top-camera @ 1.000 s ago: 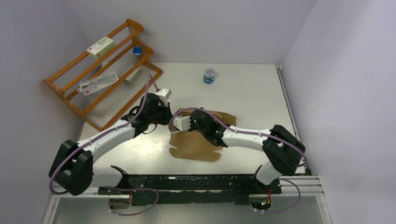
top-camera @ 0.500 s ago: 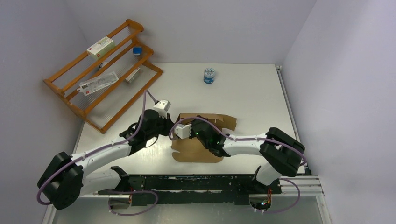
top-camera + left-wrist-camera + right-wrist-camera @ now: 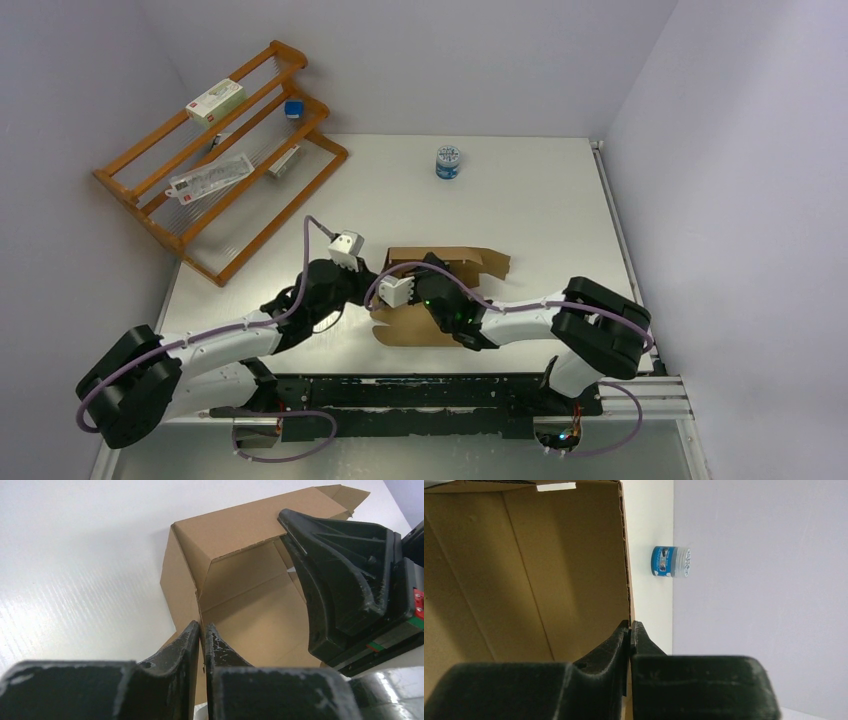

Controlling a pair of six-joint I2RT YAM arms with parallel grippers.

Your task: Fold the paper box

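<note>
The brown cardboard paper box (image 3: 420, 325) lies partly folded in the middle of the table, its far panel raised. My left gripper (image 3: 372, 302) is at its left edge, shut on the box's raised left side flap (image 3: 185, 595). My right gripper (image 3: 440, 262) is over the box, shut on the edge of another upright panel (image 3: 574, 570). In the left wrist view (image 3: 200, 628) the right gripper's black body (image 3: 350, 580) stands inside the box at the right. In the right wrist view (image 3: 630, 626) the box's inner walls fill the left half.
A blue and white jar (image 3: 448, 161) stands at the far middle of the table, also in the right wrist view (image 3: 670, 561). An orange wooden rack (image 3: 215, 160) with small cartons leans at the far left. The walls close the table on left, back and right.
Both grippers have drawn back toward the near edge with the box. The box's far panel has risen and the sheet has grown more folded.
</note>
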